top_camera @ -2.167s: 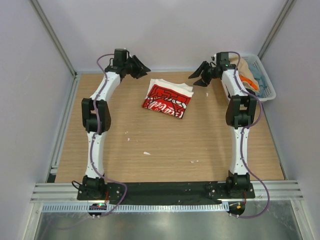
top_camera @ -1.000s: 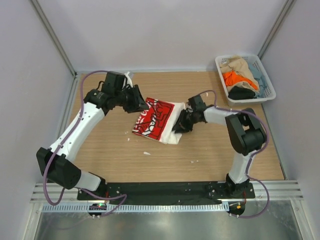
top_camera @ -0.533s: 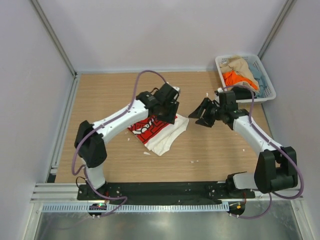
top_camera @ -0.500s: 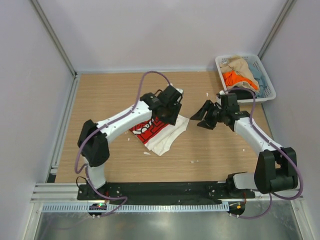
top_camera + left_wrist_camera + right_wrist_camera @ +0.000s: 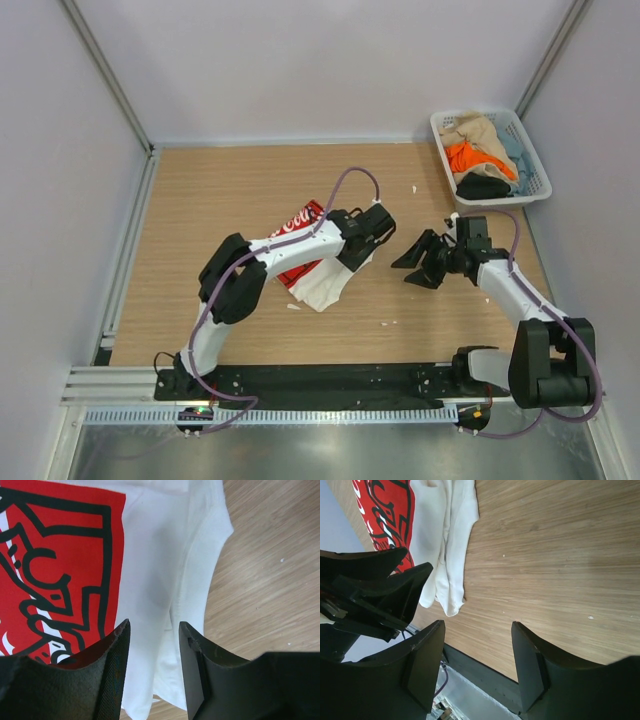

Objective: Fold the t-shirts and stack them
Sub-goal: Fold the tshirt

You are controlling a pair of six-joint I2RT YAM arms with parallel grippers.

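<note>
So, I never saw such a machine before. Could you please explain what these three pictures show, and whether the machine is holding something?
These are two robot arms bolted at the table's near edge. One picture looks down from above; the other two come from a camera on each wrist, showing its black fingers. On the table lies a white t-shirt with a red print. The left gripper hovers over it, the right gripper beside it; both are open, holding nothing. The basket at the far right holds more shirts.
</note>
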